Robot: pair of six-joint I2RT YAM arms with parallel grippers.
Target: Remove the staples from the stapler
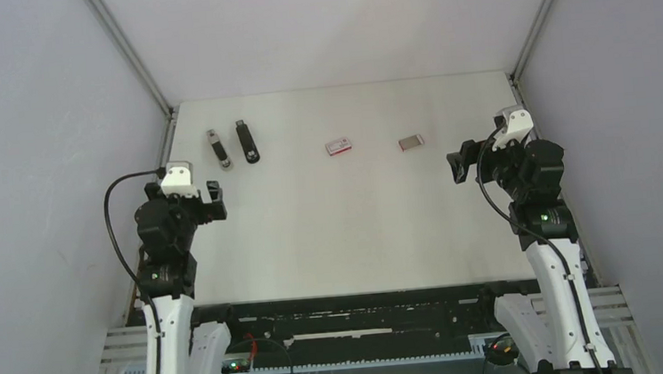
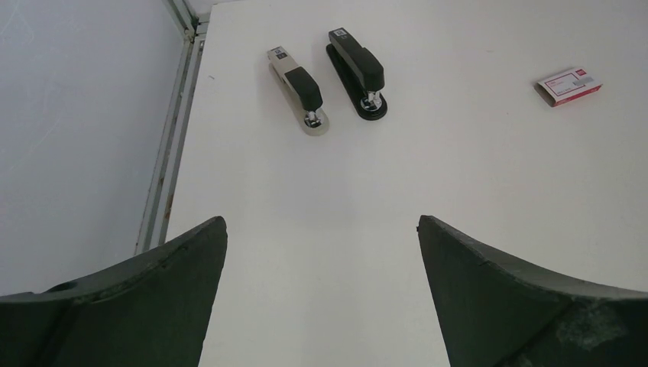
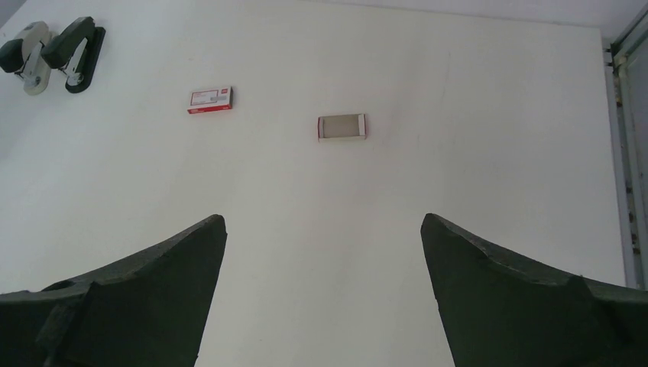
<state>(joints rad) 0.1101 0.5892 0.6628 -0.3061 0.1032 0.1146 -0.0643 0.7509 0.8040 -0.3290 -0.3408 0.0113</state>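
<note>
Two closed staplers lie side by side at the far left of the table: a grey-and-black stapler [image 1: 219, 148] [image 2: 298, 90] [image 3: 25, 52] and an all-black stapler [image 1: 247, 141] [image 2: 358, 73] [image 3: 75, 50]. No staples are in view. My left gripper [image 1: 214, 202] [image 2: 322, 229] is open and empty, held above the table nearer than the staplers. My right gripper [image 1: 458, 163] [image 3: 323, 229] is open and empty at the right side, nearer than the two small boxes.
A small red-and-white box [image 1: 338, 146] [image 2: 568, 85] [image 3: 210, 99] lies at the far middle. A small grey-brown box [image 1: 410, 141] [image 3: 341, 126] lies to its right. Metal frame rails [image 1: 165, 133] edge the table; grey walls stand on both sides.
</note>
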